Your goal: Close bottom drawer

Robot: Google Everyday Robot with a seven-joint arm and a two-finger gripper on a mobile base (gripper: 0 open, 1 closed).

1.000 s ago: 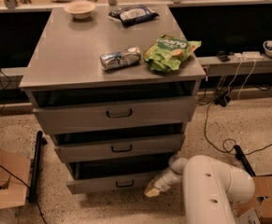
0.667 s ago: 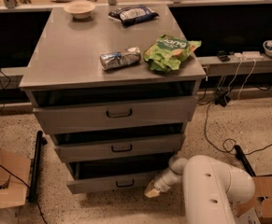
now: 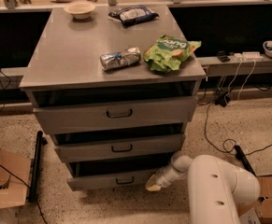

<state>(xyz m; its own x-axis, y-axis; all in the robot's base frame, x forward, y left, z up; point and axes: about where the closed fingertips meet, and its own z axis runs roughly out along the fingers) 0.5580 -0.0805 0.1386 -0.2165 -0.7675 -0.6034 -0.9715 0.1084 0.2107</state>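
The bottom drawer (image 3: 108, 179) is the lowest of three grey drawers in the metal cabinet; it stands pulled out a little, with a dark gap above its low front panel and a small dark bar handle (image 3: 125, 180). My gripper (image 3: 153, 184) is at the end of the white arm (image 3: 219, 185), low at the right end of the bottom drawer's front, touching or almost touching it.
The middle drawer (image 3: 119, 147) and top drawer (image 3: 117, 113) also stand slightly out. On the cabinet top lie a crushed can (image 3: 120, 58), a green chip bag (image 3: 169, 52), a dark bag (image 3: 133, 15) and a bowl (image 3: 80, 9). Cardboard boxes (image 3: 4, 178) and cables (image 3: 219, 125) lie on the floor.
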